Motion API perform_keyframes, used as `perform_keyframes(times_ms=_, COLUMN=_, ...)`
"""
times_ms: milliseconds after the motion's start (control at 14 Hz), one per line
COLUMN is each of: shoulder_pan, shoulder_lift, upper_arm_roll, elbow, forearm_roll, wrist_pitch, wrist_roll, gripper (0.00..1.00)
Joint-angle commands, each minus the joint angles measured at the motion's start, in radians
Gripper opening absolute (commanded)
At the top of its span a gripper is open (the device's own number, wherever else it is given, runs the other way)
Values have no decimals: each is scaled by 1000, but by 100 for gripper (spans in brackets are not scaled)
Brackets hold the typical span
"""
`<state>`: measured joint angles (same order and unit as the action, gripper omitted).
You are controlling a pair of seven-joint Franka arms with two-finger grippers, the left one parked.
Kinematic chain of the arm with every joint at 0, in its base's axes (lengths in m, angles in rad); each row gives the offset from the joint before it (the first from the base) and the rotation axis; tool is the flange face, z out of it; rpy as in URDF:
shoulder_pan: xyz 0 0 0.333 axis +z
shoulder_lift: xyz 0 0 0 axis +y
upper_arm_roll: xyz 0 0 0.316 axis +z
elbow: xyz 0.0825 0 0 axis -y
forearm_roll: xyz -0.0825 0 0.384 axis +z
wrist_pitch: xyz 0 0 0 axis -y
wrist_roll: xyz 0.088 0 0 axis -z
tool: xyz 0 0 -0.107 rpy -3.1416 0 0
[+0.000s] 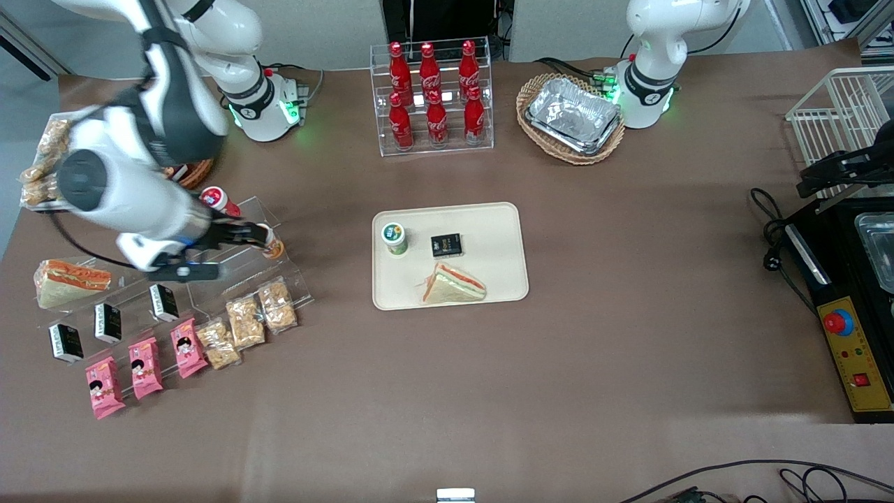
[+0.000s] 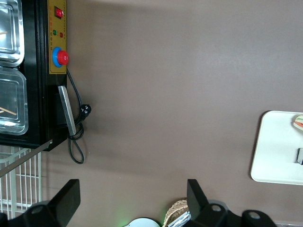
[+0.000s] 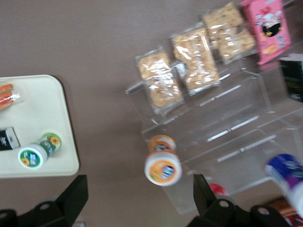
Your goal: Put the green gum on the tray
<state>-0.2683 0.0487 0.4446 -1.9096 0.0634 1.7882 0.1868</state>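
The green gum [image 1: 394, 237] already stands upright on the tray [image 1: 499, 279], in the corner of the tray that is toward my working arm's end of the table and farther from the front camera. Its round white-and-green lid points up, so its long axis is vertical. Beside it on the tray lie a small black box [image 1: 446, 244] and a wrapped sandwich [image 1: 454, 285], both apart from the bottle.

My gripper [image 1: 262, 237] is not at the tray. It hangs over the clear plastic shelf [image 1: 279, 279] at my end of the table, just beside the orange-lidded bottle [image 1: 272, 246] that stands there. In the right wrist view my two fingers [image 3: 75, 196] are spread wide with nothing between them, so the gripper is open and holds nothing. The orange-lidded bottle [image 3: 163, 168] and the green gum [image 3: 35, 153] both show there, with bare table between shelf and tray.

So the gum lies well apart from my gripper, sideways toward the parked arm's end, and at about the same nearness to the front camera. I judge the task is finished as the things lie now: the bottle is inside the rim and upright. If any move is needed, it is only to keep away from the tray so I do not knock the bottle over.
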Motion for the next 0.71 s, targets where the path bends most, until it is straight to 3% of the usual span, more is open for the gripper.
perform_keyframes(times_ms=0, shoulder_pan=-5, shoulder_lift=-29, upper_arm_roll=-121, elbow=133, forearm_roll=38, wrist_pitch=-172, wrist_roll=-165, gripper=99)
perform_keyframes(times_ms=286, shoulder_pan=-5, shoulder_lift=-27, upper_arm_roll=-224, elbow=291, forearm_roll=32, wrist_pitch=-288, wrist_roll=-262, gripper=99)
perform_keyframes(times_ms=643, shoulder_pan=-8, shoulder_lift=-17, upper_arm_roll=-261, elbow=380, forearm_roll=12, wrist_pitch=-328, wrist_roll=-259, gripper=100)
